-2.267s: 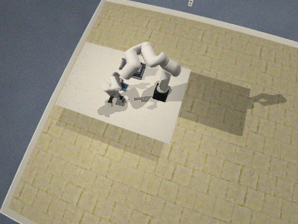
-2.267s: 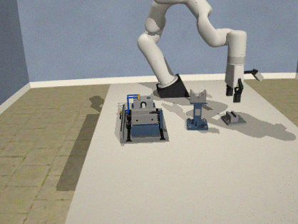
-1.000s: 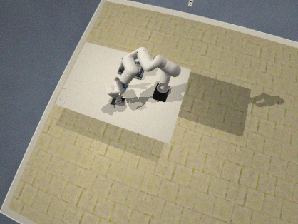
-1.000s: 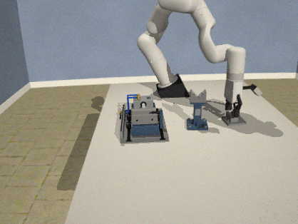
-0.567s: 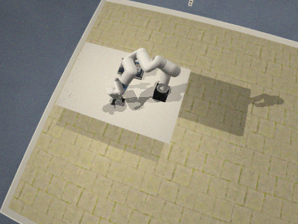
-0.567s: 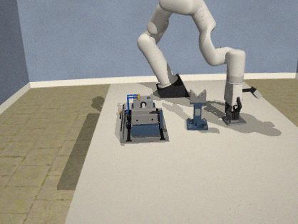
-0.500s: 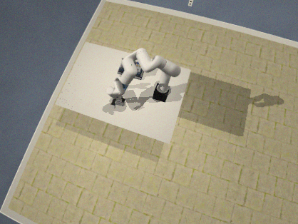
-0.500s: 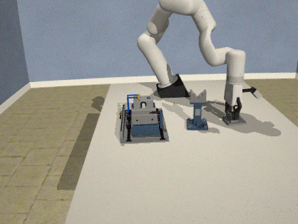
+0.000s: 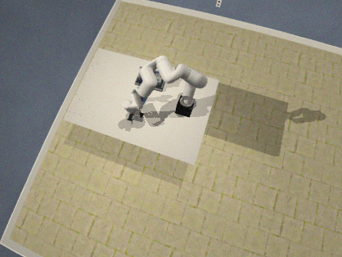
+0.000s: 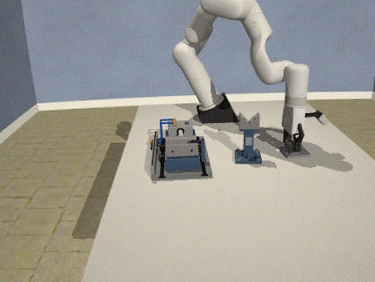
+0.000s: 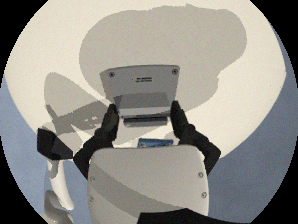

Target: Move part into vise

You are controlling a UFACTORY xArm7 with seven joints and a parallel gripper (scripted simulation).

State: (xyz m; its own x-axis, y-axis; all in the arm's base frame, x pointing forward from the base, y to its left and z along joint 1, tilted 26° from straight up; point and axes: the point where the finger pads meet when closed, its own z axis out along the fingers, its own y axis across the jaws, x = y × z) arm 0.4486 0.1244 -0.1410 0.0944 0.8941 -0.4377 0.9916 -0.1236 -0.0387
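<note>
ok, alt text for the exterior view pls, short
A white robot arm reaches down at the right, its open gripper straddling the block on the infeed plate without gripping it. To its left stand a blue V-block and, further left, the open vise, all on a pale table.

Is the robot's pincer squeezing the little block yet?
No, the black pincer is open, its fingers standing on either side of the small grey block on the grey infeed plate.
</note>
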